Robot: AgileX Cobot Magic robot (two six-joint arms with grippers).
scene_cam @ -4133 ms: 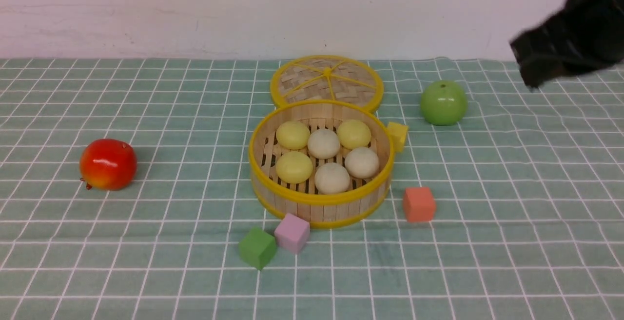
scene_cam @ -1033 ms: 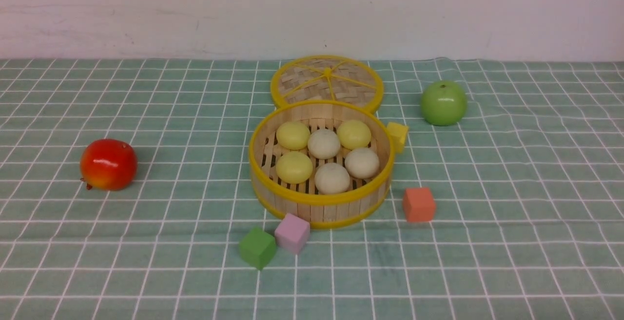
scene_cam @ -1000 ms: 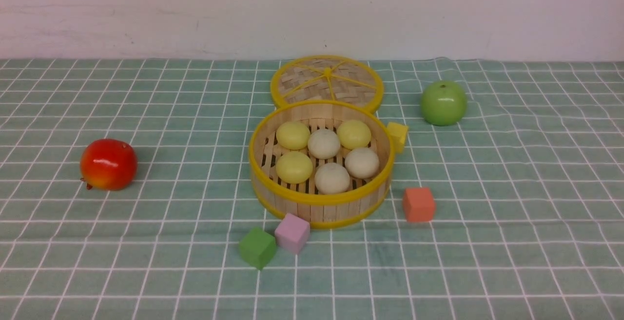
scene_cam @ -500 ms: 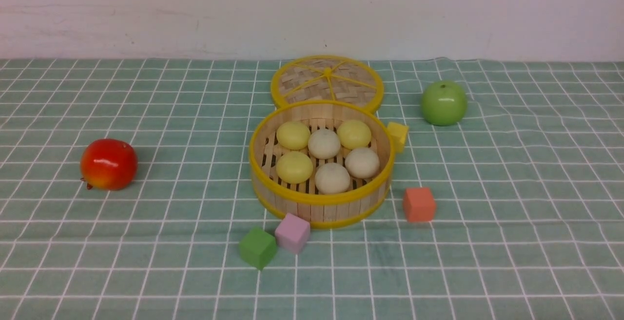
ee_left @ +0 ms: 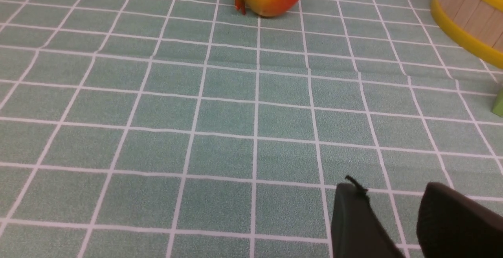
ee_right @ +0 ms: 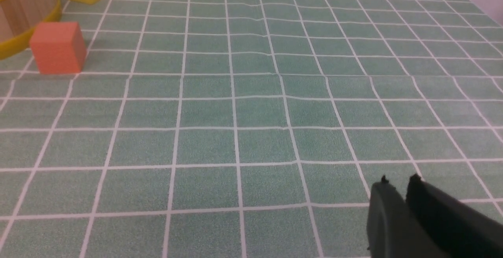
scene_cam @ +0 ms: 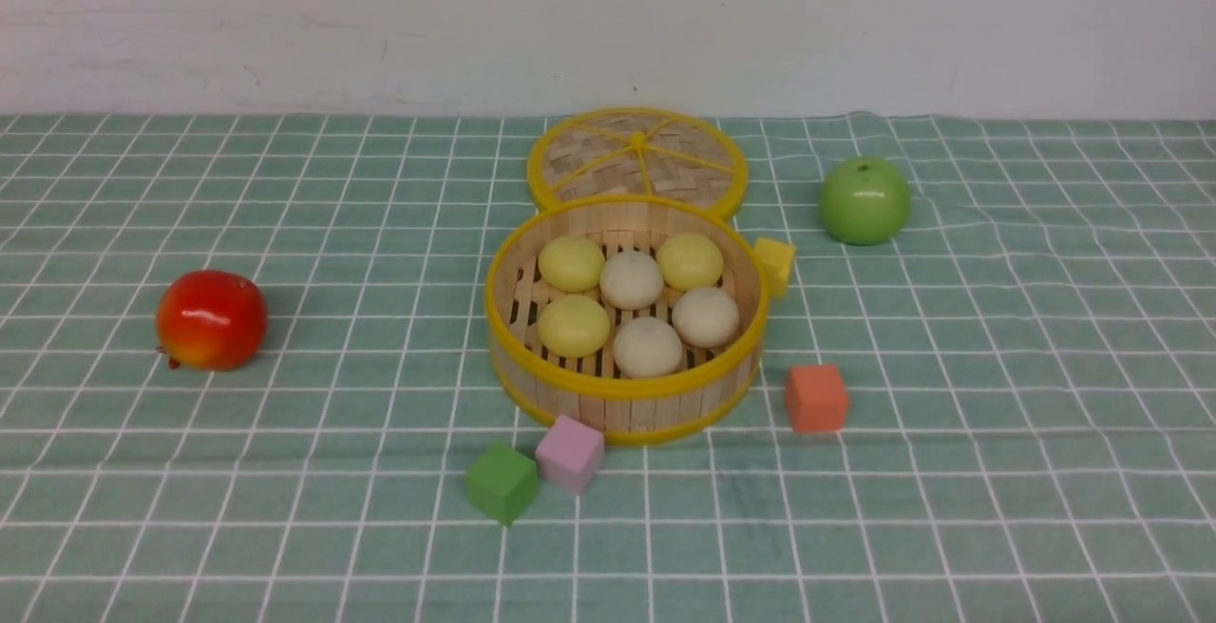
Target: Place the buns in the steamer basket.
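The steamer basket (scene_cam: 627, 409) stands mid-table in the front view. All six buns lie inside it: three pale yellow ones (scene_cam: 571, 262) and three beige-white ones (scene_cam: 647, 346). Neither arm shows in the front view. In the left wrist view my left gripper (ee_left: 391, 187) hangs low over bare cloth, open and empty, with the basket's wall (ee_left: 467, 18) far off. In the right wrist view my right gripper (ee_right: 399, 181) is shut and empty over bare cloth, with the basket's edge (ee_right: 19, 14) far off.
The woven lid (scene_cam: 636, 156) lies behind the basket. A green apple (scene_cam: 864, 200) sits back right and a red fruit (scene_cam: 210, 319) left. A yellow cube (scene_cam: 775, 265), orange cube (scene_cam: 816, 398), pink cube (scene_cam: 569, 453) and green cube (scene_cam: 501, 482) ring the basket.
Earlier my right arm showed at the front view's top right; it is now out of that view. Nothing on the table has moved in the last second.
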